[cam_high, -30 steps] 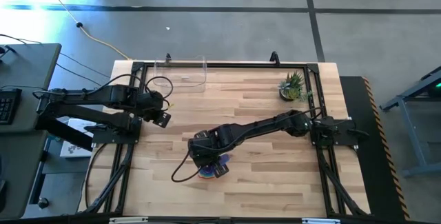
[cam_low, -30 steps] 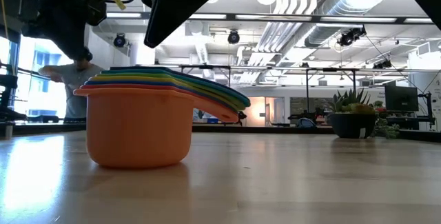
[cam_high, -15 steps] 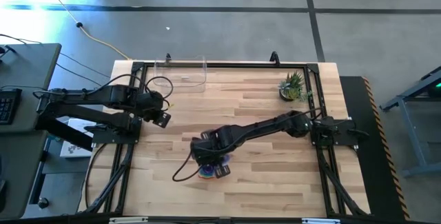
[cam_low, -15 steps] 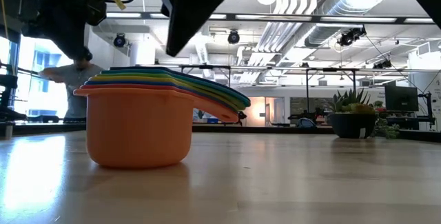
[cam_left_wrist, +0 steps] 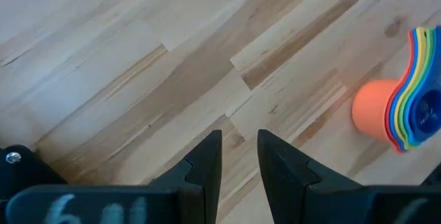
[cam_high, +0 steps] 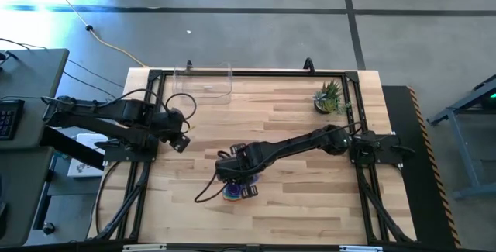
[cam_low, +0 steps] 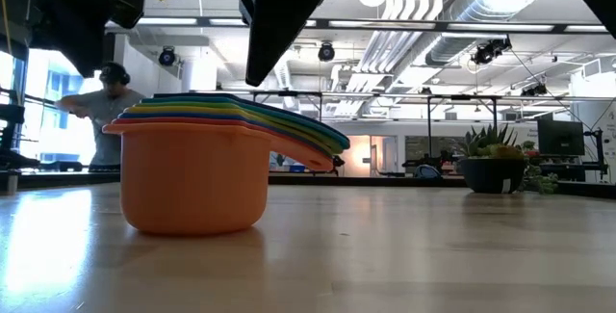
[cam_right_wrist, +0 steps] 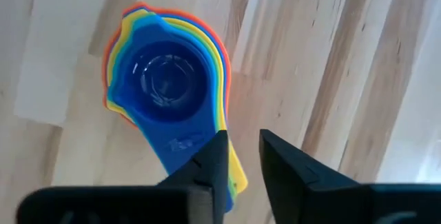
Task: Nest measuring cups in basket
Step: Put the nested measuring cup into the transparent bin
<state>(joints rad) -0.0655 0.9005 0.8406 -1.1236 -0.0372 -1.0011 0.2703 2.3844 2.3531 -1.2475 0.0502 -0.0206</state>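
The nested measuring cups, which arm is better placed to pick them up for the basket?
Right. Its tool hangs directly above the nested measuring cups, while the left tool waits farther away by the table's left edge. The basket is at the far edge.

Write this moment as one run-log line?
right tool: open, above nested cups | left tool: open, idle | basket: no cups

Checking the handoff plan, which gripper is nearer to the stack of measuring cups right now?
Right. The right gripper hovers directly above the stack of measuring cups; the left gripper waits well off toward the table's left edge.
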